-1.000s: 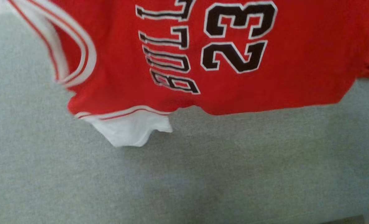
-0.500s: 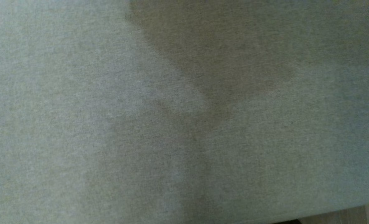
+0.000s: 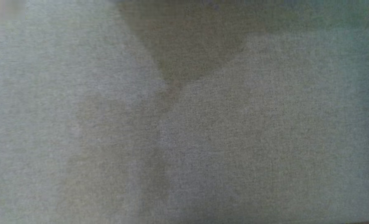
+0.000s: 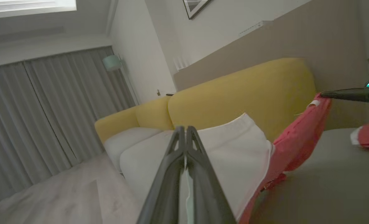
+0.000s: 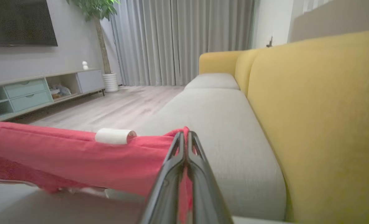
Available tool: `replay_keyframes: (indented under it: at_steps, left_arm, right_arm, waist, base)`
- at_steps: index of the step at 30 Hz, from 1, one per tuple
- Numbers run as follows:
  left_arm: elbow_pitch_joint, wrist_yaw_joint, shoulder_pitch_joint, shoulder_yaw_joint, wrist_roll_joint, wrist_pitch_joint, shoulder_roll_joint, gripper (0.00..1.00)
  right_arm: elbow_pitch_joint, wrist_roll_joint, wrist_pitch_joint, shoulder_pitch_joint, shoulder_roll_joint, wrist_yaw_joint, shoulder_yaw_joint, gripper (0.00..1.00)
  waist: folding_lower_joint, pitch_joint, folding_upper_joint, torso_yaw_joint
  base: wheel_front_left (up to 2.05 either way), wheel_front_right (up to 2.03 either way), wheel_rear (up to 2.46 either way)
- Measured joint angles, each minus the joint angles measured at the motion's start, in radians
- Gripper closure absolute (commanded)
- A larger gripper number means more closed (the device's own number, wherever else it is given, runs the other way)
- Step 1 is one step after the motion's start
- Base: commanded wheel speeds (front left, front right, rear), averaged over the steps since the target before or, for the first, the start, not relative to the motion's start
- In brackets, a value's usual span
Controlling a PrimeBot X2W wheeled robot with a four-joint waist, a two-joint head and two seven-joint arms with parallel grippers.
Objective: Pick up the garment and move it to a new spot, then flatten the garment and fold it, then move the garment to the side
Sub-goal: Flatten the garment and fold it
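Jaws of left gripper point(image 4: 186, 132) pinch the garment point(image 4: 234, 152) by its white panel; right gripper point(image 5: 186, 137) pinches its red edge. Cloth hangs stretched between them, near yellow-backed sofa point(image 5: 321, 109). Step: relocation, apparently; next, lowering evenly, kept taut.

garment point(image 5: 78, 161); red with white panel; aloft, stretched; ends pinched in left claw point(image 4: 182, 132) and right claw point(image 5: 186, 135)

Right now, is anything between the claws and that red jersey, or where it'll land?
Nothing visible. The left claw and right claw each pinch the garment; the grey seat before the robot carries shadows and, off to the right, another red and white cloth.
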Motion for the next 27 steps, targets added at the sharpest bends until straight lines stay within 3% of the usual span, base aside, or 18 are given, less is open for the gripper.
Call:
replay_keyframes:
  at_steps: [8,13,19,27]
  left_arm:
    - [-0.249,0.128,0.565,-0.010,0.015,0.000,0.089,1.00]
    - [-0.347,0.193,0.843,-0.031,0.015,0.000,0.103,1.00]
    - [-0.395,0.218,1.058,-0.069,0.016,0.001,0.101,1.00]
    - [-0.453,0.199,1.175,-0.065,-0.067,0.001,0.106,1.00]
  right_arm:
    - [-0.081,0.025,-0.003,0.386,-0.015,0.000,-0.070,1.00]
    - [-0.138,-0.004,-0.003,0.645,-0.002,0.000,-0.143,1.00]
    - [-0.231,-0.037,-0.003,0.858,0.031,0.000,-0.220,1.00]
    - [-0.303,-0.057,0.003,1.000,0.033,0.000,-0.285,1.00]
  waist:
    - [-0.0003,-0.104,0.0001,0.015]
    - [-0.0005,-0.167,0.0001,0.014]
    - [-0.0001,-0.198,0.0001,-0.003]
    - [-0.0002,-0.197,0.0001,-0.013]
  base:
    - [0.00,0.00,0.00]
    - [0.00,0.00,0.00]
    - [0.00,0.00,0.00]
    - [0.00,0.00,0.00]
